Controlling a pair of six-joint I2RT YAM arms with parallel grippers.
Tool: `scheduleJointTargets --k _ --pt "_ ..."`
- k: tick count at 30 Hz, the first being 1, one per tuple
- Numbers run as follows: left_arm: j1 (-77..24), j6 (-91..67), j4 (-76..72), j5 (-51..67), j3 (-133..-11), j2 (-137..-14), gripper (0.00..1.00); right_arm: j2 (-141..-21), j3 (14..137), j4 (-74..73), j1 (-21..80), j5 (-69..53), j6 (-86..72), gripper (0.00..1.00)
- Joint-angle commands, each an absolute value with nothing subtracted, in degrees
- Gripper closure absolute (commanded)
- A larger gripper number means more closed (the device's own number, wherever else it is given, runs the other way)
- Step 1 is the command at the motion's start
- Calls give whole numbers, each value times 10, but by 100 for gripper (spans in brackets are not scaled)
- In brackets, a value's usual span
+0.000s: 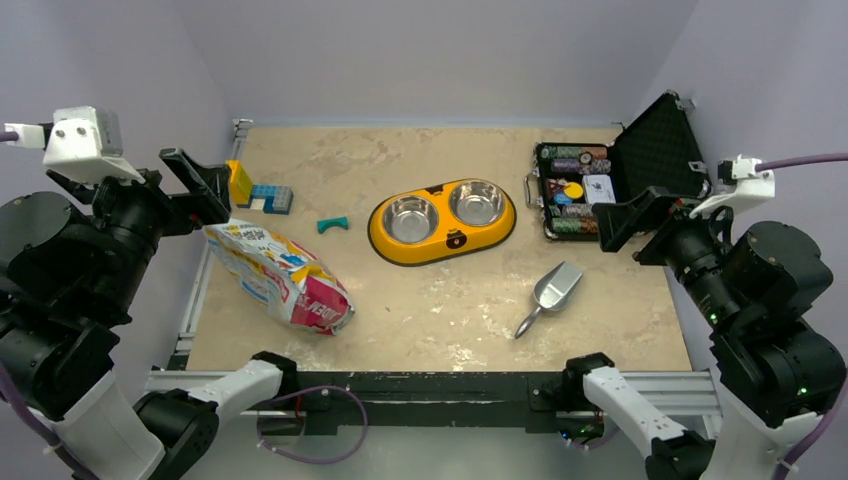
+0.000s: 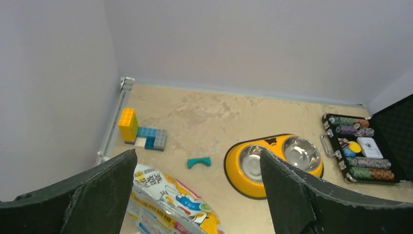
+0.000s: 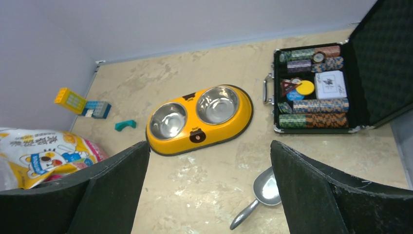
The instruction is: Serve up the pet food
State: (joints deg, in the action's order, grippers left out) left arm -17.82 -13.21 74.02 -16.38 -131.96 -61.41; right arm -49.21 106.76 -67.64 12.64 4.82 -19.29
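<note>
White-and-red, the bag (image 1: 280, 275) lies slantwise, far-left to near-right, just by the wide-open, empty left gripper (image 1: 200, 185), its pet food unseen and presumably inside; the right gripper (image 1: 632, 215), equally agape and empty, hangs nearer the scoop (image 1: 553, 292).

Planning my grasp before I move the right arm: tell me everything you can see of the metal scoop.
The metal scoop is silvery and shiny: a rounded, open-fronted bowl on a narrow handle. It looks empty. It lies on the table, hollow side up, handle pointing to the near edge and slightly left. It sits nearer than the yellow double feeder, off its right end, apart from it. Only the table touches it.
</note>
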Motion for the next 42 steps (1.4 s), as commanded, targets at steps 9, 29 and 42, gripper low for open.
scheduleJointTargets --k 9,29,42 --pt "-182 -209 870 -249 -1279 -597 0 -556 1024 -505 195 -101 -216 1" --pt "-182 -411 1026 -262 -1160 -500 0 -969 1170 -285 738 100 -166 2" --pt "-182 -485 1026 -311 -1154 -476 0 -1144 1288 -343 798 197 -166 23"
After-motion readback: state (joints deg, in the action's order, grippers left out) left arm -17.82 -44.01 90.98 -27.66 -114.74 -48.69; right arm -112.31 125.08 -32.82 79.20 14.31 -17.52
